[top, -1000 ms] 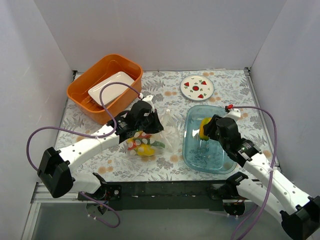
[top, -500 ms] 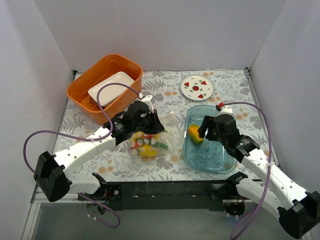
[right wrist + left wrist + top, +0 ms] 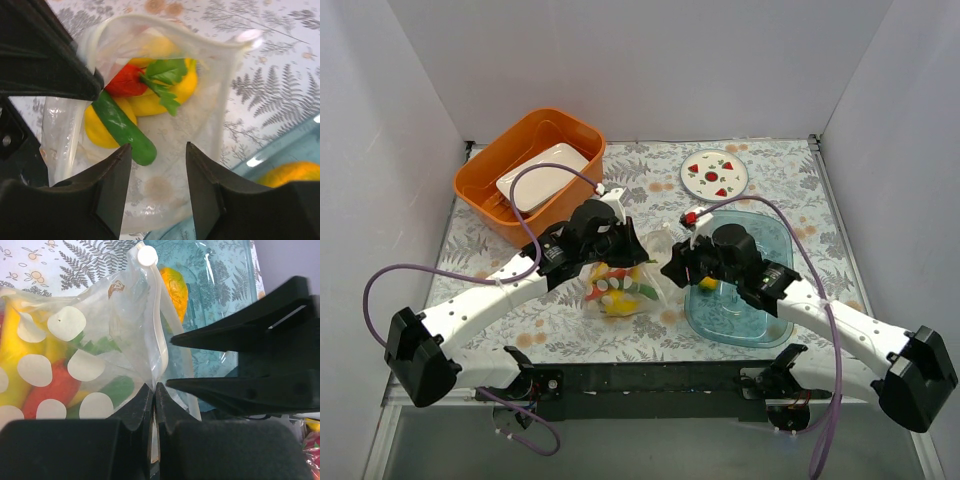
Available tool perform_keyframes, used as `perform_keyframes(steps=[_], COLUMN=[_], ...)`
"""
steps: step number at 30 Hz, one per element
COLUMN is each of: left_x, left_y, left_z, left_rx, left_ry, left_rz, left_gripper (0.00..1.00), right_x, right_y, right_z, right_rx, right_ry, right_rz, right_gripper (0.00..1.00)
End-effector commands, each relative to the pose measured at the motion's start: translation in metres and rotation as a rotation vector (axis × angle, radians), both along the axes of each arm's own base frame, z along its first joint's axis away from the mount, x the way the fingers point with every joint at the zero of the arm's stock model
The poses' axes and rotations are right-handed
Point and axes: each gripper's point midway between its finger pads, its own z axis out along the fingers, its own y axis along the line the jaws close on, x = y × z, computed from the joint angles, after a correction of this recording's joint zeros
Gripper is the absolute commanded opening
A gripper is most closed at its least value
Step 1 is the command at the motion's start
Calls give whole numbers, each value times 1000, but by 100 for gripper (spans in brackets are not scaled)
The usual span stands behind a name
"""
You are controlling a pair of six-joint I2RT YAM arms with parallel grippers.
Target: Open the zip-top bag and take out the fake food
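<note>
1. One zip-top bag [image 3: 620,285] lies on the counter [image 3: 560,325] beside the blue tray [image 3: 745,325].
2. On its rim the left tool [image 3: 154,390] pinches tight.
3. At its open mouth the right tool [image 3: 157,150] gapes wide; fake food [image 3: 145,95] inside.

The top external camera sat high above and behind the arm bases, looking steeply down on the whole patterned table [image 3: 790,180] from a distance. The left wrist camera looked out along the left gripper [image 3: 154,387], pressed very close to the zip-top bag [image 3: 90,340], facing the blue tray [image 3: 220,285] beyond it. The right wrist camera looked down past the right gripper [image 3: 157,150], close above the bag's open mouth. All three views shared the bag, and each caught part of the tray.
</note>
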Motion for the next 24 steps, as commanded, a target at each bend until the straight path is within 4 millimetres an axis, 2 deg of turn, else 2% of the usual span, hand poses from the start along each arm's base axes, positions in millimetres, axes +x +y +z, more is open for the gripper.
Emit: perform_keyframes(steps=[1, 4, 8, 11, 16, 24], left_x=[-6, -6, -4, -3, -3, -2], left_y=[-5, -6, -7, -9, -12, -12], left_z=[43, 45, 43, 40, 40, 38], left_rx=[-90, -97, -101, -102, -111, -113], left_ry=[-73, -77, -77, -73, -64, -61], left_rz=[-47, -51, -48, -47, -51, -45], left_gripper=[0, 0, 0, 0, 0, 0], right_x=[-12, -21, -29, -32, -36, -39], right_y=[38, 51, 59, 61, 62, 65], right_z=[24, 17, -11, -27, -40, -66], right_rx=[114, 115, 28, -24, -38, -73], right_ry=[-145, -119, -79, -58, -49, -14], right_rz=[257, 337, 376, 370, 373, 364], right_gripper=[56, 56, 58, 60, 67, 71])
